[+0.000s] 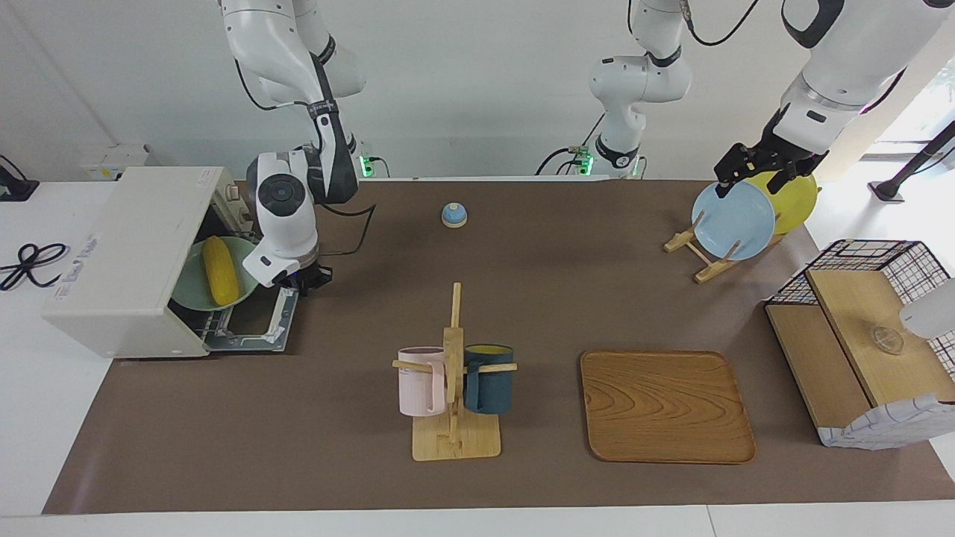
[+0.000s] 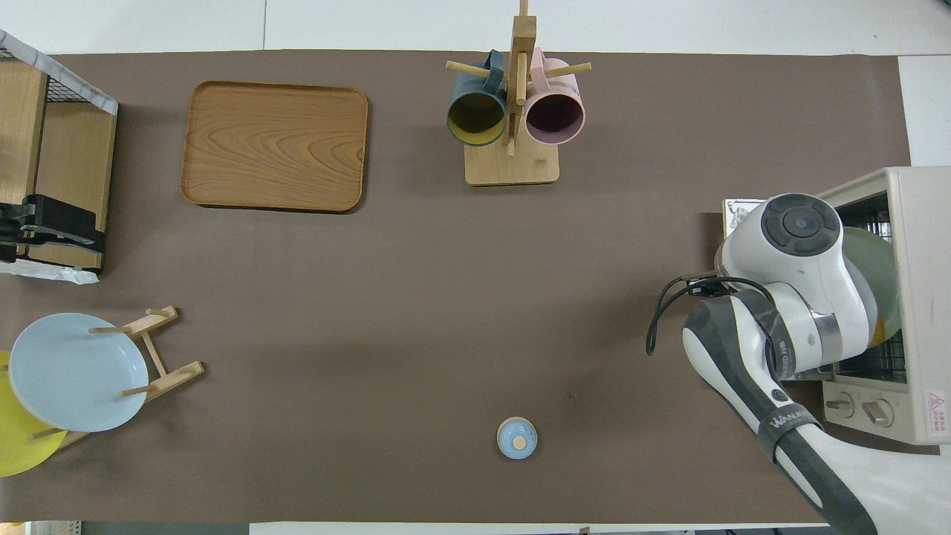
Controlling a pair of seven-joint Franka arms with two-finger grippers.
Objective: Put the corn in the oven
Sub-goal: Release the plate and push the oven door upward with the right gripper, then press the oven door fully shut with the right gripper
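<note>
I see the corn (image 1: 221, 270) on a green plate (image 1: 191, 287) in the oven (image 1: 127, 261) mouth, lying across it. My right gripper (image 1: 310, 279) sits just beside; finger state unclear. Left gripper (image 1: 753, 170) waits over the rack (image 1: 697, 253).

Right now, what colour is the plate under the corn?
Pale green plate, clearest in the facing view.

Plain white wall (image 1: 485, 89) — brown mat (image 1: 537, 298) over a white table (image 1: 45, 418).

We see bright, even light and sharp pictures. A white glare shines at two o'clock in the facing view. Soft shadows lie on the tabletop (image 1: 522, 298).
</note>
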